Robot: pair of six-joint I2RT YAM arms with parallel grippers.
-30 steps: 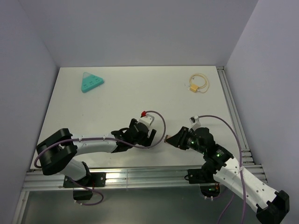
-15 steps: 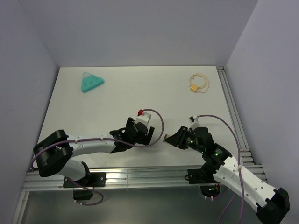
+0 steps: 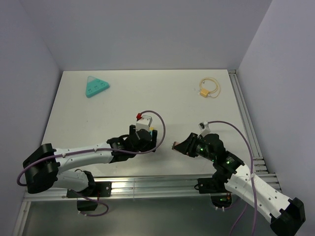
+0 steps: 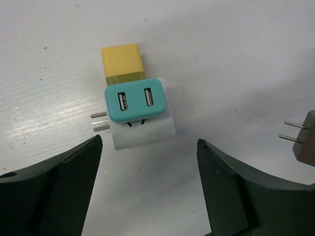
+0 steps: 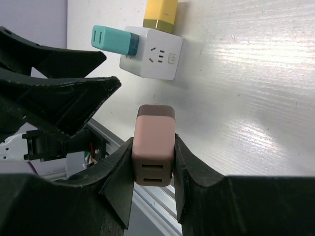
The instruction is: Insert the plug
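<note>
Left wrist camera: left gripper (image 4: pixel 149 147) stood wide open, its two dark fingers (image 4: pixel 54 191) low in the picture on either side of a white socket cube (image 4: pixel 147 132) lying on the table (image 4: pixel 236 59). Neither finger touched the cube. A teal charger (image 4: pixel 134 101) with two USB ports sat on the cube face turned toward the camera. A yellow plug (image 4: pixel 123 60) stuck out of the cube's far side, and the cube's own metal prongs (image 4: pixel 100 122) pointed left. At the right edge of this view the pink plug (image 4: pixel 306 140) showed its brown front end and two prongs, aimed at the cube and well apart from it. Right wrist camera: right gripper (image 5: pixel 153 162) was clamped on the pink plug, one finger pressed to each side, with the plug's slotted rear face toward the lens. The plug was short of the cube and not inserted, and a free socket face of the cube was turned toward it. Overhead camera: both grippers were near the middle of the table's near edge, the left one over the cube and the right one just beside it. A teal triangular piece (image 3: pixel 97 87) lay by the far left corner and a yellow loop (image 3: pixel 209 88) by the far right corner.
</note>
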